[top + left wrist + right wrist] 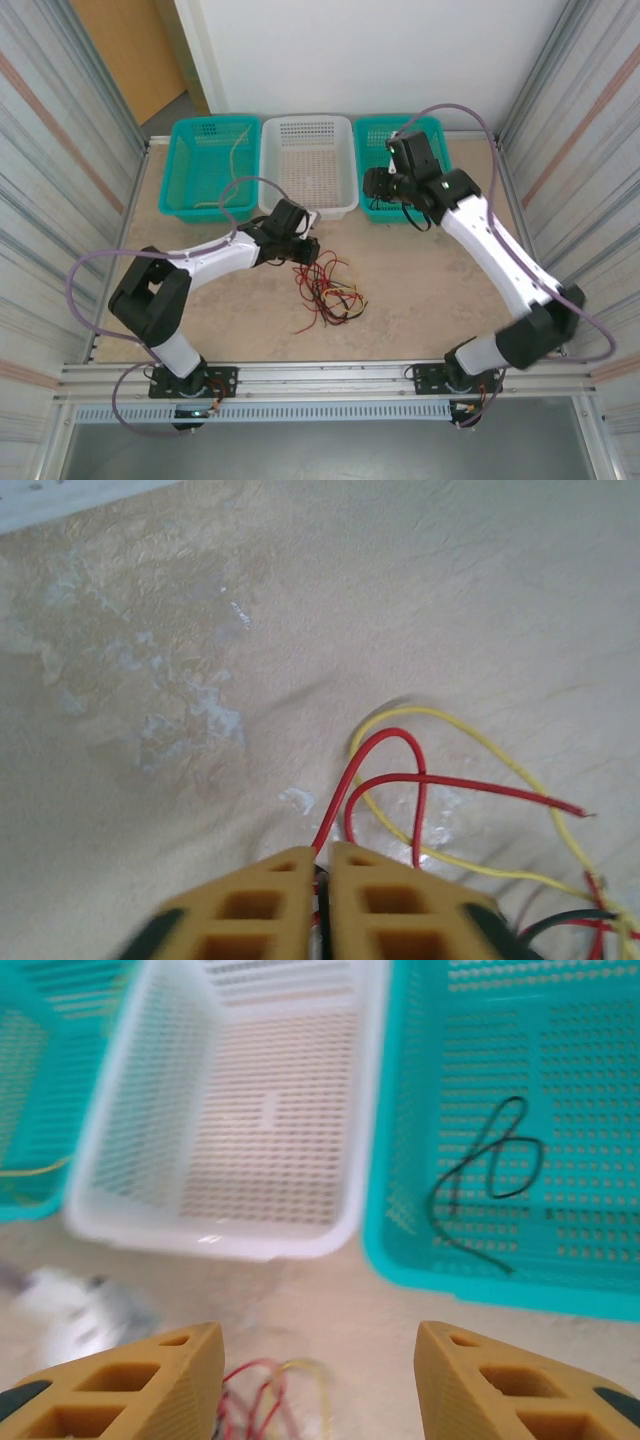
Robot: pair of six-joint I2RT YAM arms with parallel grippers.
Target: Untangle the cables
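Left pincer (pixel 322 858) is clenched on a black cable (pixel 393 732). It runs down between the fingers, and a red cable beyond them crosses a yellow cable (pixel 430 712) on the beige counter (pixel 150 860). The rest of the cables (pixel 328 293) are thin curly red, black and yellow strands in a loose tangle mid-counter, just beside that pincer. Right pincer (pixel 320 1345) is released, nothing between the jaws, and hovers above the right teal basket. One black cable (pixel 490 1165) lies curled in the right teal basket (pixel 480 1285). A tan strand (pixel 235 150) lies in the left teal basket (pixel 185 190).
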